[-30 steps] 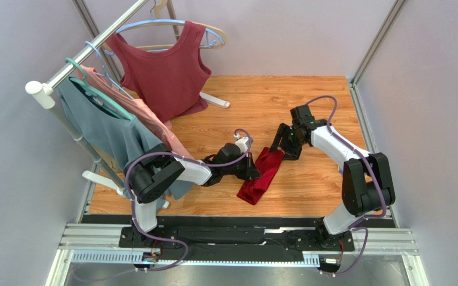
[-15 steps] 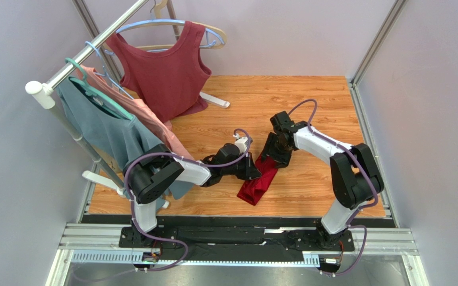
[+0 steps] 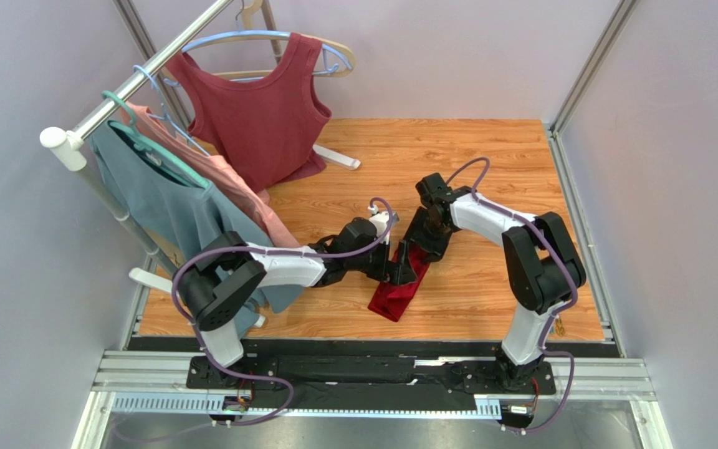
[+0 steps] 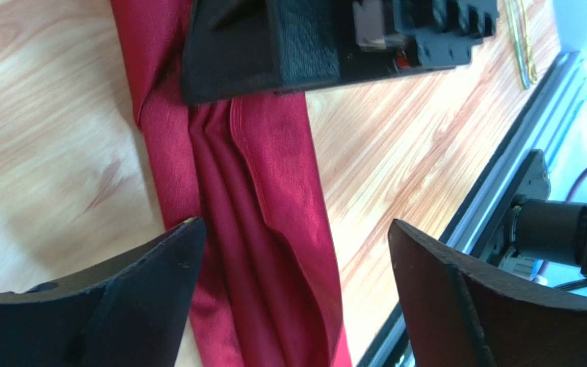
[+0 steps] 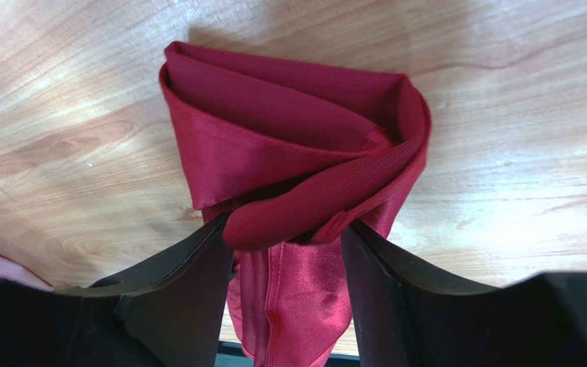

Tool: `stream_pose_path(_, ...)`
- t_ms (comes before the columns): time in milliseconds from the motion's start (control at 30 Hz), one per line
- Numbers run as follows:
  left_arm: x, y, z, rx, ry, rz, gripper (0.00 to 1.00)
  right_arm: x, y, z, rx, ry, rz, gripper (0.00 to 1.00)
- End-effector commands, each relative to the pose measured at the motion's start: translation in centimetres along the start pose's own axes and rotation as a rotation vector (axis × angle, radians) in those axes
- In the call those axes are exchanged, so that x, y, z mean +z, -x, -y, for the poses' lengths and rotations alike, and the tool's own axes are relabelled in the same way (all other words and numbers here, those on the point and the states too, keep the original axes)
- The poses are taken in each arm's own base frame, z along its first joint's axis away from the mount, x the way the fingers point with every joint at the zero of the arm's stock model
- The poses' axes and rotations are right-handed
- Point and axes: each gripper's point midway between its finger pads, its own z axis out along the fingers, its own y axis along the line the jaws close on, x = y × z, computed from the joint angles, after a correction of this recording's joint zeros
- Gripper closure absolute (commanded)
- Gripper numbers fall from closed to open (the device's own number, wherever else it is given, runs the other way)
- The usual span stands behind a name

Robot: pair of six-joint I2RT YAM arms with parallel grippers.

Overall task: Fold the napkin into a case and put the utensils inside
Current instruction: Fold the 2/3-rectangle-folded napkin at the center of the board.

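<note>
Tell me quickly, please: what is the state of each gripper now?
Left gripper: open over the napkin, holding nothing.
Right gripper: closed on the napkin's folded end.

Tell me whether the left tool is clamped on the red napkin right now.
No: the left tool is wide open above the napkin, its fingers well apart and gripping nothing.

No lettering, label, brand mark, number or sign can be read anywhere, neither on the napkin (image 5: 289, 115) nor on the desk (image 3: 484, 150).
</note>
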Motion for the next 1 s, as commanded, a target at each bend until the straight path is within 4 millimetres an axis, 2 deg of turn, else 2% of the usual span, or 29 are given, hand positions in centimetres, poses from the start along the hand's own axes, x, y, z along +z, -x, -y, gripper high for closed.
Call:
stream_pose_path(0,-2.3,1.9,1.3,0.119,0.055,0.005,0.01,-0.1,0.7,-1.6,0.021,0.032,0.011,0.42)
stream_pose_path(233,-3.8,-0.2,-1.0,0.139,0.193,-0.079,0.01,-0.4,0.8,-1.6,0.011,0.036,0.014,0.42)
stream_pose_path(433,-2.7,-1.8,-2.0,0.117,0.212,-0.150,0.01,-0.5,0.6,-1.8,0.007,0.044,0.005,0.42)
stream_pose_path(533,-2.6,-2.0,-2.1,0.095,0.210,-0.139,0.08,-0.8,0.6,-1.7,-0.006,0.048,0.014,0.42)
stream_pose_path(633,-2.6,-2.6,-2.1,0.077,0.194,-0.144,0.23,-1.0,0.6,-1.8,-0.037,0.058,0.009,0.42)
stream_pose_path(700,-2.5,-3.2,-2.2,0.045,0.180,-0.133,0.44,-1.2,0.7,-2.0,-0.074,0.072,0.009,0.42)
stream_pose_path(767,-2.6,-3.5,-2.0,0.025,0.163,-0.129,0.56,-1.3,0.4,-2.5,-0.097,0.110,-0.012,0.41)
stream_pose_path(833,-2.7,-4.2,-2.3,0.018,0.164,-0.140,0.59,-1.5,0.4,-3.4,-0.142,0.180,-0.019,0.40)
stream_pose_path(867,-2.7,-4.4,-2.3,0.006,0.163,-0.145,0.68,-1.5,-0.3,-3.5,-0.160,0.206,-0.044,0.40)
stream_pose_path(967,-2.5,-5.0,-2.5,-0.030,0.152,-0.133,0.79,-2.3,-0.3,-3.7,-0.250,0.261,-0.012,0.36)
